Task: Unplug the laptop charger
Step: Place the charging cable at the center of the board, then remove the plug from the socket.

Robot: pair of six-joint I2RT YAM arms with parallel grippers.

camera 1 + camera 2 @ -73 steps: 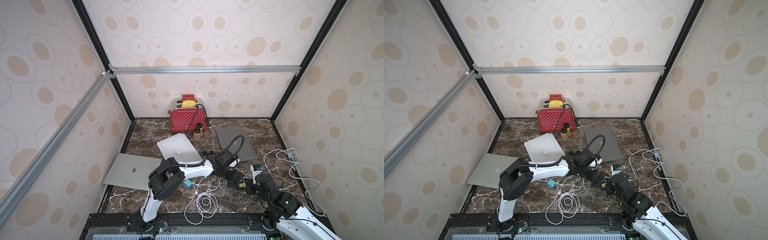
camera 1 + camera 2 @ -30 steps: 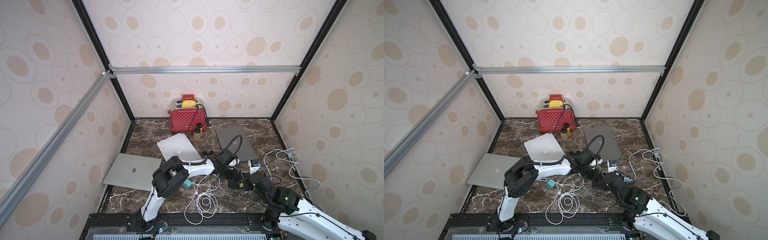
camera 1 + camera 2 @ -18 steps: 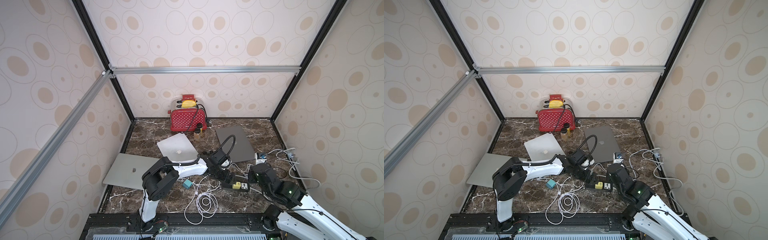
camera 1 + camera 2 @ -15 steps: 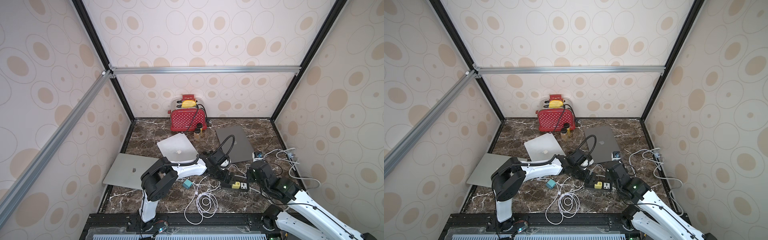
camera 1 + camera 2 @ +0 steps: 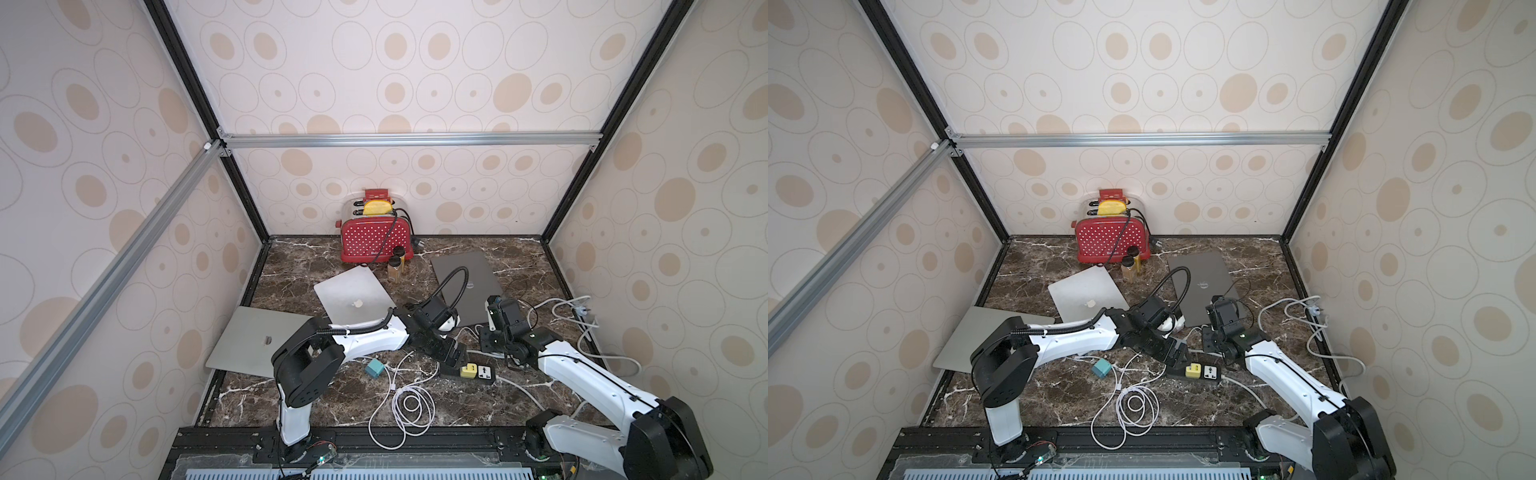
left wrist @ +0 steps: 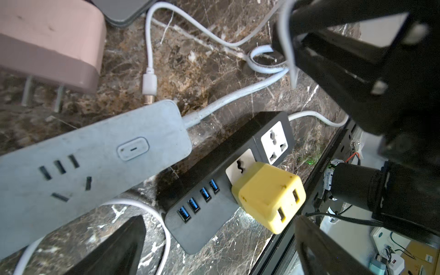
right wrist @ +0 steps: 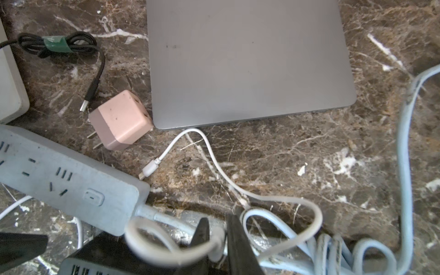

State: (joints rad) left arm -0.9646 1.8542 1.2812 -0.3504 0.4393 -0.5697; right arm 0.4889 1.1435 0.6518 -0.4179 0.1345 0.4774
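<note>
Toaster: yellow slice in slot | black strip: yellow plug seated

Left arm stretches low and sharply bent at the elbow toward the right side, left gripper spread wide. Right arm reaches forward, wrist angled down, right gripper jaws narrowly apart.

In both top views we looked down from high in front; both wrist views, close up, shared the grey power strip.
</note>
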